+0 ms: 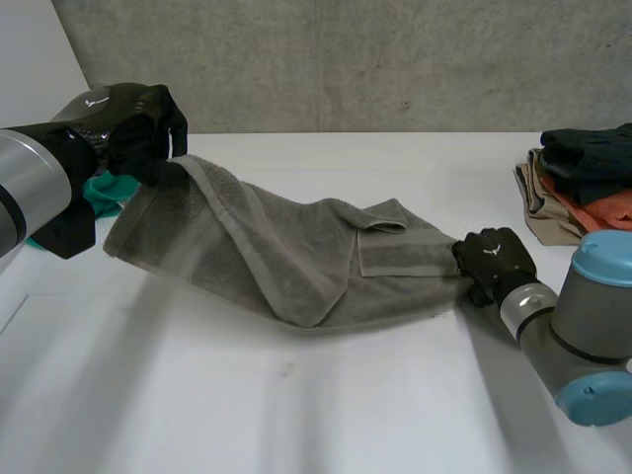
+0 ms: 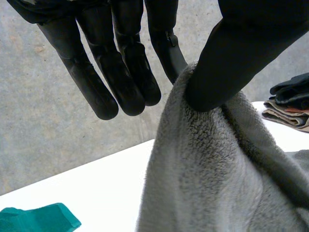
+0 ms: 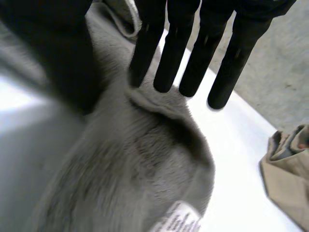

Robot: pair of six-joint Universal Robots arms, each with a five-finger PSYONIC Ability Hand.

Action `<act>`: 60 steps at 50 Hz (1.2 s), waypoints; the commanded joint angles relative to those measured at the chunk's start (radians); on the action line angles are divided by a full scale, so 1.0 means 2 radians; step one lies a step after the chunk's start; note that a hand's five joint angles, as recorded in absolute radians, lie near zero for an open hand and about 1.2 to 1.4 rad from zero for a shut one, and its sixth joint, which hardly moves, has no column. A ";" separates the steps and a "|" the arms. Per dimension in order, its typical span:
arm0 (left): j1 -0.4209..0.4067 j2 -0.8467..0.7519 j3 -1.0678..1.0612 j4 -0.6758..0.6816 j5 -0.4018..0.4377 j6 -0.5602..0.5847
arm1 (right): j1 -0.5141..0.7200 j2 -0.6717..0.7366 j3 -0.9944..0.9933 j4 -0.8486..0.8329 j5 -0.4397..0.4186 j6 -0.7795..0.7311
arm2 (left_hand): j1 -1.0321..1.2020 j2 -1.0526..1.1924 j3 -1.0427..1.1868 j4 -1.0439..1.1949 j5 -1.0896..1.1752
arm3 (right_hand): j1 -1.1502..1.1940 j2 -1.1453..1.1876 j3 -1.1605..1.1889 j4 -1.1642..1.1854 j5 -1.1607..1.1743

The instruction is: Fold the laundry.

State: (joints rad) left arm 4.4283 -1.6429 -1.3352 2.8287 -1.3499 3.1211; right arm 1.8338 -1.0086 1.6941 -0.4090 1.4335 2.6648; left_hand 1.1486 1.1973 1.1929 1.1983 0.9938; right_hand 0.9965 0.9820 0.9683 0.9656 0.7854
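A grey towel (image 1: 286,257) hangs stretched between my two hands above the white table (image 1: 296,405). My left hand (image 1: 143,123) holds one end raised at the far left. In the left wrist view its thumb (image 2: 231,58) pinches the towel's edge (image 2: 212,169) against a finger while the other fingers (image 2: 125,72) stay straight. My right hand (image 1: 491,259) is low at the towel's right corner, close to the table. In the right wrist view the towel (image 3: 135,169) bunches between its thumb (image 3: 63,67) and straight fingers (image 3: 174,48), and a white label (image 3: 178,220) shows on the cloth.
A pile of folded clothes (image 1: 583,183) in dark, orange and tan sits at the table's far right, also seen beyond each hand (image 2: 289,104) (image 3: 289,174). A teal cloth (image 1: 104,190) lies at the left under my left arm (image 2: 38,217). A concrete wall stands behind the table.
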 commanded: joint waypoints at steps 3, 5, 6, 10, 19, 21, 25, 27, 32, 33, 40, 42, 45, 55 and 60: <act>0.005 0.000 -0.003 -0.001 -0.001 -0.001 | 0.000 -0.039 -0.005 -0.014 0.000 -0.006 | 0.124 0.099 0.102 0.099 0.114 | 0.200 0.207 0.214 0.215 0.218; 0.013 0.001 -0.006 -0.002 -0.001 0.001 | -0.004 -0.094 -0.005 0.006 -0.003 -0.013 | 0.124 0.099 0.102 0.099 0.114 | 0.200 0.207 0.214 0.215 0.218; 0.015 0.001 -0.008 -0.003 -0.001 0.001 | -0.005 -0.112 -0.006 0.016 -0.006 -0.016 | 0.124 0.099 0.102 0.099 0.114 | 0.200 0.207 0.214 0.215 0.218; 0.035 0.006 -0.012 -0.008 0.002 0.002 | -0.014 -0.191 -0.040 0.118 -0.032 -0.050 | 0.124 0.099 0.102 0.099 0.114 | 0.200 0.207 0.214 0.215 0.218; 0.082 0.011 -0.012 -0.039 0.004 0.001 | -0.075 -0.237 -0.170 0.364 -0.118 -0.078 | 0.124 0.099 0.102 0.099 0.114 | 0.200 0.207 0.214 0.215 0.218; 0.088 0.002 -0.015 -0.041 0.005 0.002 | -0.077 -0.217 -0.194 0.411 -0.136 -0.097 | 0.124 0.099 0.102 0.099 0.114 | 0.200 0.207 0.214 0.215 0.218; 0.087 -0.056 -0.016 -0.039 0.003 0.003 | -0.069 -0.160 -0.231 0.443 -0.129 -0.144 | 0.124 0.099 0.102 0.099 0.114 | 0.200 0.207 0.214 0.215 0.218; 0.086 -0.105 -0.008 -0.039 0.002 0.005 | -0.056 -0.122 -0.249 0.448 -0.105 -0.163 | 0.124 0.099 0.102 0.099 0.114 | 0.200 0.207 0.214 0.215 0.218; 0.070 -0.214 0.052 -0.044 -0.008 0.015 | -0.024 -0.031 -0.315 0.436 -0.046 -0.166 | 0.124 0.099 0.102 0.099 0.114 | 0.200 0.207 0.214 0.215 0.218; 0.066 -0.231 0.069 -0.045 -0.013 0.015 | -0.018 -0.015 -0.331 0.432 -0.035 -0.165 | 0.124 0.099 0.102 0.099 0.114 | 0.200 0.207 0.214 0.215 0.218; 0.060 -0.317 0.294 -0.124 -0.094 -0.012 | 0.017 0.071 -0.534 0.291 0.042 -0.097 | 0.124 0.099 0.102 0.099 0.114 | 0.200 0.207 0.214 0.215 0.218; 0.063 -0.313 0.365 -0.129 -0.119 -0.049 | 0.020 0.070 -0.572 0.202 0.065 -0.042 | 0.124 0.099 0.102 0.099 0.114 | 0.200 0.207 0.214 0.215 0.218; 0.065 -0.300 0.432 -0.118 -0.130 -0.098 | 0.023 0.055 -0.578 0.078 0.090 0.018 | 0.124 0.099 0.102 0.099 0.114 | 0.200 0.207 0.214 0.215 0.218; 0.065 -0.305 0.448 -0.133 -0.146 -0.123 | 0.048 0.052 -0.534 0.114 0.076 -0.021 | 0.124 0.099 0.102 0.099 0.114 | 0.200 0.207 0.214 0.215 0.218; 0.065 -0.326 0.396 -0.140 -0.138 -0.123 | 0.053 0.057 -0.492 0.176 0.075 -0.037 | 0.124 0.099 0.102 0.099 0.114 | 0.200 0.207 0.214 0.215 0.218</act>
State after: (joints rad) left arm 4.5587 -2.2539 -0.4300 2.5679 -1.6387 2.8663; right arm 1.9217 -0.9075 0.6189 -0.2099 1.5952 2.6406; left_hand 1.1486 1.1978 1.1934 1.1986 0.9983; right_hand 1.1356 1.1810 1.1906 1.1965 1.0043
